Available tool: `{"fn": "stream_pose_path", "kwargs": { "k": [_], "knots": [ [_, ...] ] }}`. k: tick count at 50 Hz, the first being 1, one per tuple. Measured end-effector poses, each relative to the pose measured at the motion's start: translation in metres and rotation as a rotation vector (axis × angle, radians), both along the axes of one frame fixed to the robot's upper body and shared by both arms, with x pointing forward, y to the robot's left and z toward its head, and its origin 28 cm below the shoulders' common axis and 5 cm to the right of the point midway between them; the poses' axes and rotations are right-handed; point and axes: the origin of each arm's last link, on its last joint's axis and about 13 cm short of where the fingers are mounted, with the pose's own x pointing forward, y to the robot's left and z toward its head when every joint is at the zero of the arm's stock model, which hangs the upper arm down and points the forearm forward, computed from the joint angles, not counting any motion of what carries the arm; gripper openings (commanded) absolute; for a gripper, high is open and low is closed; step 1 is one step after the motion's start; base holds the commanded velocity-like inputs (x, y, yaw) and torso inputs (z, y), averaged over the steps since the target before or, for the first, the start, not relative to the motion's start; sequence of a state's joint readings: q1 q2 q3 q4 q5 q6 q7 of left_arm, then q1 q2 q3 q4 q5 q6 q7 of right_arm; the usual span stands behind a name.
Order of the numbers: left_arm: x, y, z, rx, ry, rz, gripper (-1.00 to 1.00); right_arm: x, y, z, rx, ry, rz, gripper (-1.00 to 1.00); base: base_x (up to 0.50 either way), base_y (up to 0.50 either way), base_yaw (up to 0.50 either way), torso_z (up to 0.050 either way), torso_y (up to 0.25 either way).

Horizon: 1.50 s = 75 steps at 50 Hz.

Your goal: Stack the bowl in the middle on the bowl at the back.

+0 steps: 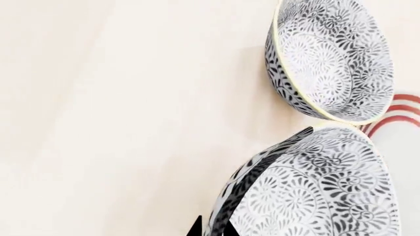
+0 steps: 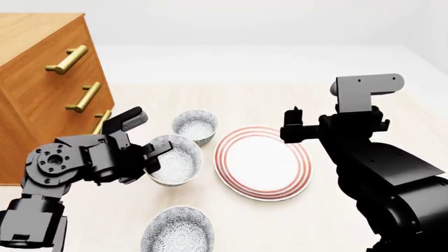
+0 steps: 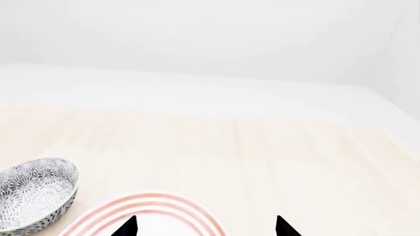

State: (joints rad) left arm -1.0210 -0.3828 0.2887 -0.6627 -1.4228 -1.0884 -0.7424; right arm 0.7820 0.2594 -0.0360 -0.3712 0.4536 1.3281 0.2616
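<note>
The bowl in the middle (image 2: 175, 161) is white with a dense grey-blue floral pattern. Its rim (image 1: 236, 196) runs between the two fingertips of my left gripper (image 1: 212, 230), which is shut on it at the bowl's left side (image 2: 155, 157). The bowl at the back (image 2: 195, 126) has the same pattern and stands just beyond it, their rims almost touching (image 1: 331, 59). It also shows in the right wrist view (image 3: 36, 194). My right gripper (image 3: 204, 227) is open with nothing between its fingers, hovering at the plate's right side.
A flat red-ringed plate (image 2: 260, 164) lies right of the bowls. A third patterned bowl (image 2: 176, 232) sits near the front edge. A wooden dresser with brass handles (image 2: 49, 79) stands at the left, close behind my left arm.
</note>
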Motion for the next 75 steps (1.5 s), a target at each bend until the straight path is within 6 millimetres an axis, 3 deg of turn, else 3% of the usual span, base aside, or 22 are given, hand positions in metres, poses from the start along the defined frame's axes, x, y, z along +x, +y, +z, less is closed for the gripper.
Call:
{"fn": "stream_pose_path", "kwargs": {
  "k": [13, 33, 54, 75],
  "knots": [
    [-0.028, 0.000, 0.038, -0.036, -0.049, -0.041, -1.00, -0.004, 0.001, 0.003, 0.005, -0.016, 0.000, 1.00, 0.00, 0.00, 0.00, 0.000, 0.000],
    [-0.093, 0.008, 0.091, -0.027, -0.151, -0.112, -1.00, -0.015, 0.005, 0.008, 0.023, -0.058, 0.008, 1.00, 0.00, 0.00, 0.00, 0.000, 0.000],
    [-0.151, 0.005, 0.098, -0.025, -0.109, -0.229, -1.00, -0.028, 0.008, 0.010, 0.039, -0.088, 0.014, 1.00, 0.00, 0.00, 0.00, 0.000, 0.000],
    [-0.168, 0.001, 0.095, -0.047, -0.060, -0.274, -1.00, -0.034, 0.008, 0.010, 0.041, -0.093, 0.006, 1.00, 0.00, 0.00, 0.00, 0.000, 0.000]
  ]
}}
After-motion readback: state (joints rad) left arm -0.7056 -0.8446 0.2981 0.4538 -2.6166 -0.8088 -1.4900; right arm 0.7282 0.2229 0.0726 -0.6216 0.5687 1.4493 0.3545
